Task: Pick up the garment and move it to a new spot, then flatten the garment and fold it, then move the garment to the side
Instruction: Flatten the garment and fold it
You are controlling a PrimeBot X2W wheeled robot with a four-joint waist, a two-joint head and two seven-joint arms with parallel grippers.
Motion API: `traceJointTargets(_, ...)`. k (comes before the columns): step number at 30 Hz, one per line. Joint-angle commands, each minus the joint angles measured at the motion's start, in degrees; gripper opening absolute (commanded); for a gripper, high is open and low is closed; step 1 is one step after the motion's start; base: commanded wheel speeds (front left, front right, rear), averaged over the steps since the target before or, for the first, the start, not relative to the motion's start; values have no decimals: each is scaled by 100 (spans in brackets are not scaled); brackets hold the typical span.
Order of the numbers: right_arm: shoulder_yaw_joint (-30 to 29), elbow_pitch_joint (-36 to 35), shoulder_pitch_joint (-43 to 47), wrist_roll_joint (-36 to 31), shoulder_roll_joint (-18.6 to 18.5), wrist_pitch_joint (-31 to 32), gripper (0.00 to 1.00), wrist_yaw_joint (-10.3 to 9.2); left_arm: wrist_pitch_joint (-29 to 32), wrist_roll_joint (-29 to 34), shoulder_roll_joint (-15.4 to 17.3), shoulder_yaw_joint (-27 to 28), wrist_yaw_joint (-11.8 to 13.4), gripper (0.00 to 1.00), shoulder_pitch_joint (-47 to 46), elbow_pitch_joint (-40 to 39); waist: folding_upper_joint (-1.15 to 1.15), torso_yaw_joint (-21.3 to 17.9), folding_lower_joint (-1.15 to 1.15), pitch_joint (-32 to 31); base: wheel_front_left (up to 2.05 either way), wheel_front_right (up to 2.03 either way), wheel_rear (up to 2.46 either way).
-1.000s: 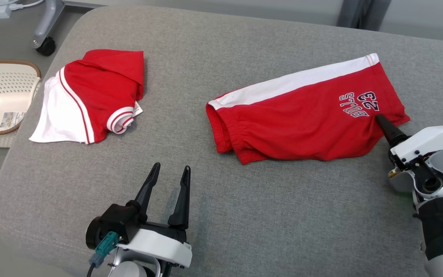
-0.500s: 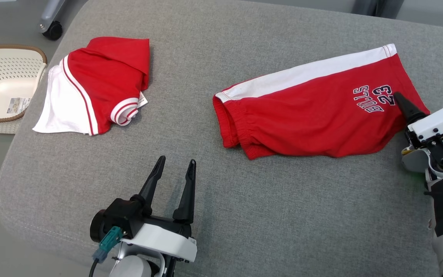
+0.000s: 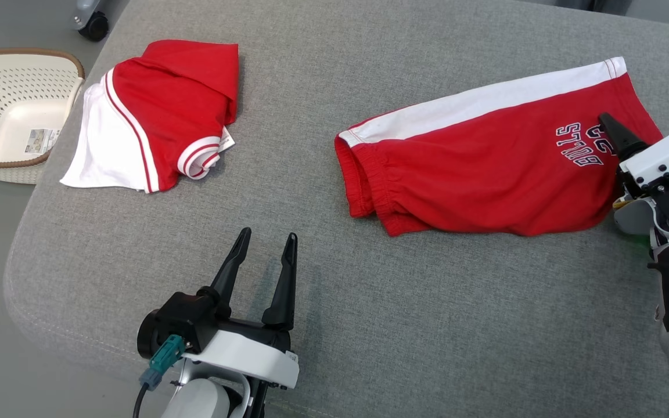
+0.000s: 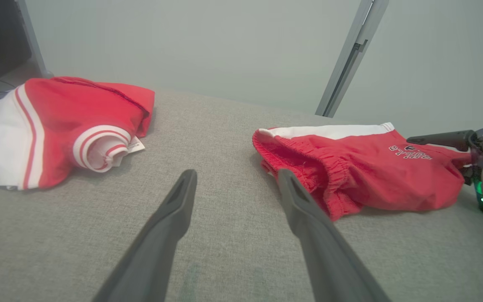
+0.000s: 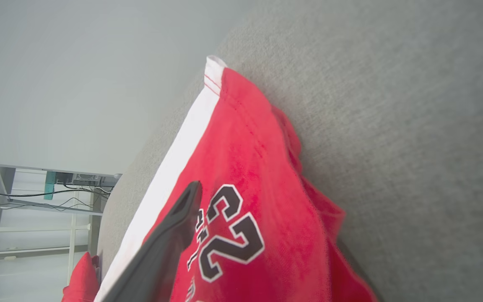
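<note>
**Right gripper**: two long, dark, tapered fingers on a white wrist housing. It is closed on the leg-hem corner of the shorts. The upper finger lies flat across the cloth beside the printed number; the lower finger is hidden under the fabric.

**Shorts:** soft, matte red jersey.
- Broad white side stripe with red stitching at the hem.
- Gathered elastic waistband.
- Dark lettering and "23" outlined in white.
- They lie flat with light wrinkles, right of centre on the cushion. The waistband points toward the middle. The hem is slightly bunched where it is pinched.

**Left gripper**: same build, with a teal connector at the wrist. The fingers are spread wide and hold nothing. It sits over the near part of the cushion, well apart from the shorts.

**Cushion:** coarse grey woven upholstery with a rounded corner and a stitched seam.

**Folded top**: red and white, with ribbed striped cuffs and a small white tag. It lies at the cushion's far left, well apart from the shorts.

**Basket**: cream perforated plastic with a brown rim and a label inside. It stands just beside the cushion's left edge.

**Caster**: a black wheel beyond the far left corner.
</note>
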Motion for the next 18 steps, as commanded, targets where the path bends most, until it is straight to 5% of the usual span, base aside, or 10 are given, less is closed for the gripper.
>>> traceJointTargets(1, 56, 214, 188, -8, 218, 135, 100, 15, -10, -35, 22, 16, 36, 100, -88, 4, 0, 16, 0, -6, 0, 0, 0)
traceJointTargets(2, 74, 228, 182, -34, 218, 137, 43, 15, -10, -44, 21, 15, 39, 100, -87, 5, 0, 23, 0, -12, 0, 0, 0)
traceJointTargets(3, 102, 240, 183, -79, 200, 119, 16, 15, -10, -52, 22, 15, 39, 100, -88, 6, 0, 29, 0, -17, 0, 0, 0)
traceJointTargets(4, 117, 251, 188, -113, 180, 77, 0, 15, -10, -52, 22, 15, 42, 100, -89, 6, 0, 34, 0, -22, 0, 0, 0)
traceJointTargets(18, -81, 251, 333, -88, 95, -385, 0, 8, -10, -49, 22, 92, 24, 100, 25, 62, 0, -95, 0, -263, 0, 0, 0)
